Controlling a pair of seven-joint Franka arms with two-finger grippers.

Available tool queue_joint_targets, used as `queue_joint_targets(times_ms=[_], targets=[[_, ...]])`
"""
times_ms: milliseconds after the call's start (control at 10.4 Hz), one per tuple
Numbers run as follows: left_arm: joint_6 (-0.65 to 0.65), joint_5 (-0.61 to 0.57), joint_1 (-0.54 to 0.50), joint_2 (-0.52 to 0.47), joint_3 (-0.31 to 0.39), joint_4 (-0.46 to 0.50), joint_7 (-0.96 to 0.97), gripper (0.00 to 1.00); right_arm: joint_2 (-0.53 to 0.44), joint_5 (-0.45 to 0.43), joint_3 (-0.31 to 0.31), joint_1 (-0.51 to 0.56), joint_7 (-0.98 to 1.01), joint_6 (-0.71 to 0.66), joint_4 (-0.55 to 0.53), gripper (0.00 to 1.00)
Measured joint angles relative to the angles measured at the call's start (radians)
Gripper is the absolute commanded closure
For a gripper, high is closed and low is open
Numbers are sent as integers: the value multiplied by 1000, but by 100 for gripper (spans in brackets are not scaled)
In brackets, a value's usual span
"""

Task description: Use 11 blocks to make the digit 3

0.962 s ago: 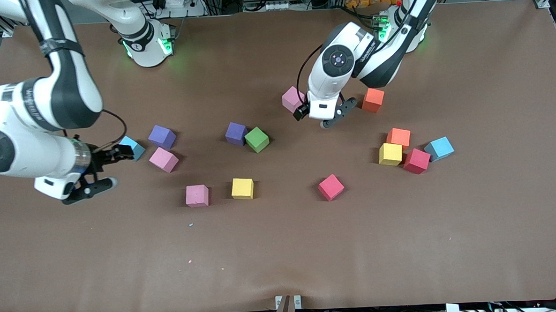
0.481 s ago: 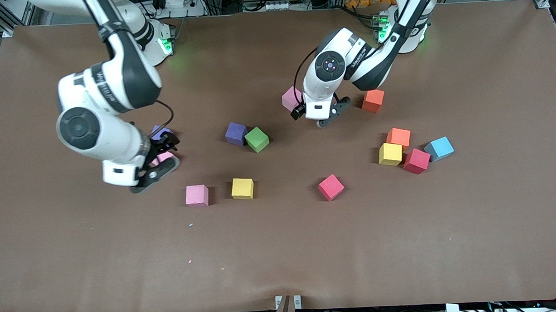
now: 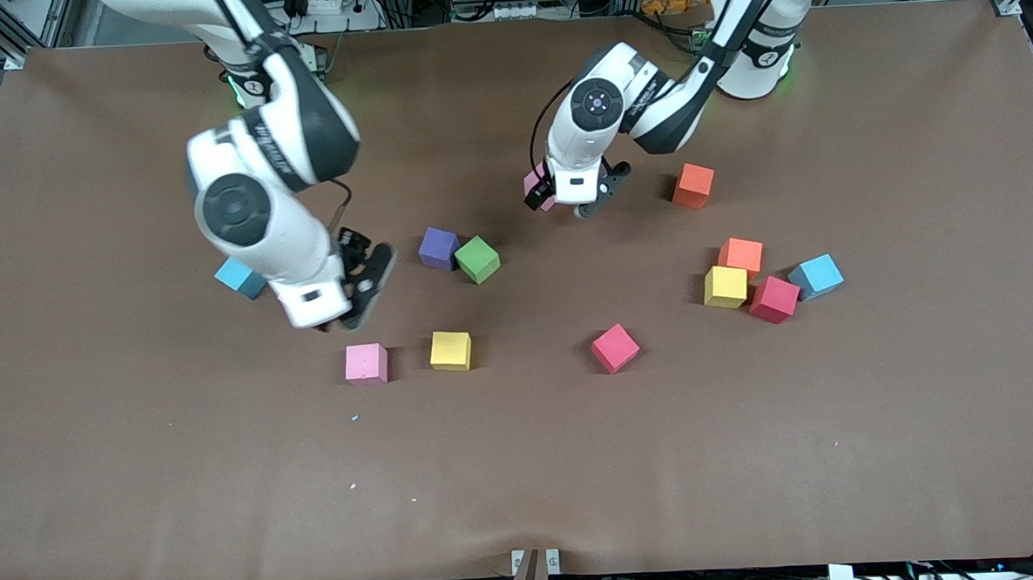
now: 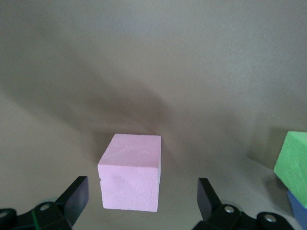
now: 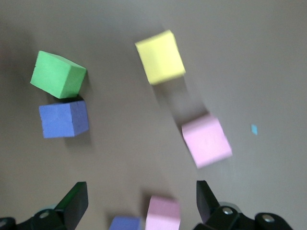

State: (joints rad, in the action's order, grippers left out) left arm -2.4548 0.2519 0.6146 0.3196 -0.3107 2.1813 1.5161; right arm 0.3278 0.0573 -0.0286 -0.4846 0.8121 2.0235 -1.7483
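The blocks lie scattered, and no digit 3 shows. My left gripper [image 3: 570, 202] hangs open over a pink block [image 3: 533, 185], which sits low between its fingers [image 4: 76, 194] in the left wrist view as pink block [image 4: 130, 172]. My right gripper [image 3: 363, 272] is open and empty in the air above a pink block [image 5: 163, 213] and a purple block [image 5: 125, 223] that its arm hides from the front camera. Purple [image 3: 438, 247] and green [image 3: 478, 258] touch. Pink [image 3: 366, 363], yellow [image 3: 450, 350] and red [image 3: 615, 348] lie nearer the camera.
Toward the left arm's end sit an orange block [image 3: 693, 185] and a cluster of orange [image 3: 740, 255], yellow [image 3: 725, 286], red [image 3: 774, 299] and light blue [image 3: 816, 276]. Another light-blue cube [image 3: 240, 277] lies beside the right arm's hand.
The right arm has swung from its end of the table toward the middle, uncovering the light-blue cube and covering a purple and a pink block. The left gripper has shifted over its pink block.
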Motion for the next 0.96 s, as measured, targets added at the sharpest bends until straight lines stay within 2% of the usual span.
queue_joint_targets(times_ms=[481,769,865,962], targets=[[-22,0,33,48,3,4,23,0,1,0,1,-92,91,122,-113,0],[-40,0,47,76,5,7,23,0,1,0,3,-154,98,254,-231,0],[-49,0,49,83,5,7,24,20,1,0,3,-165,97,307,-280,0],[-59,0,50,86,5,7,24,49,1,4,4,-168,88,344,-323,0]])
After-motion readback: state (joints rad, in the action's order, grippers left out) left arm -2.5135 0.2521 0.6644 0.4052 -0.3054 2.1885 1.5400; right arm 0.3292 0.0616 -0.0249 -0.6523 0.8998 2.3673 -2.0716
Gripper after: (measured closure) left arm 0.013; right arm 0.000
